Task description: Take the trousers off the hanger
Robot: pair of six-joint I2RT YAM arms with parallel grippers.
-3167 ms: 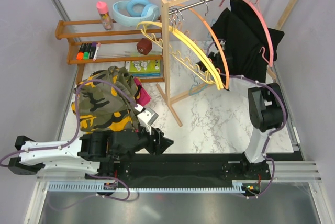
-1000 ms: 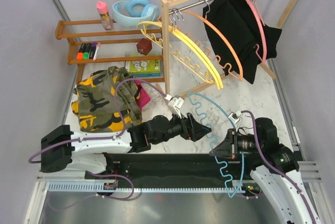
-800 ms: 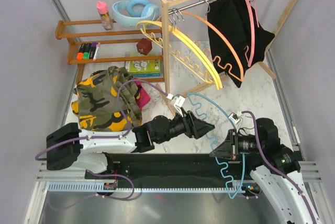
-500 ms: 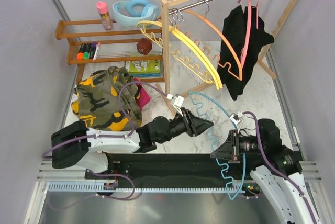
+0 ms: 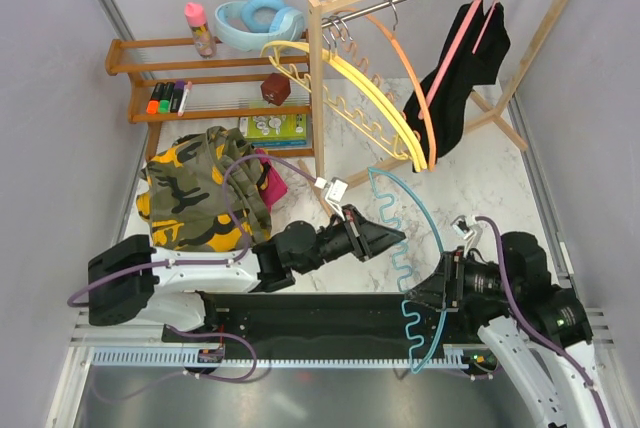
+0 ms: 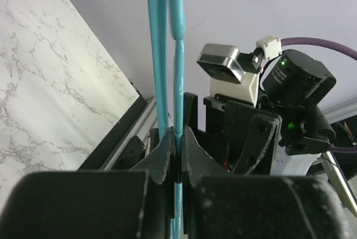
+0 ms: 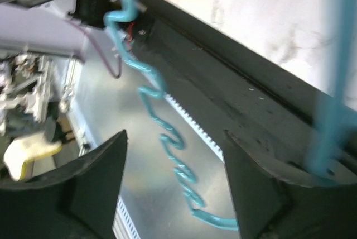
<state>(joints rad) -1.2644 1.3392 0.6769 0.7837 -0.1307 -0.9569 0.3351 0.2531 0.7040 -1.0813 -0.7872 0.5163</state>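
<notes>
left end effector (image 6: pixel 175 140) clamps teal hanger (image 6: pixel 158 55)

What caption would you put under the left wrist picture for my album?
Left pincer shut on a teal hanger, right arm opposite, marble table beside.

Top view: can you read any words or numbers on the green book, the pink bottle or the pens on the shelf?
Nothing here can be read as text.
green booklet: there is print and small pictures on its cover, but too small to read.
pink bottle: any label is too small and blurred to read.
markers: no lettering can be made out.
Both wrist views: no words, numbers or signs show, except small lettering on the right gripper's black housing in the left one.
</notes>
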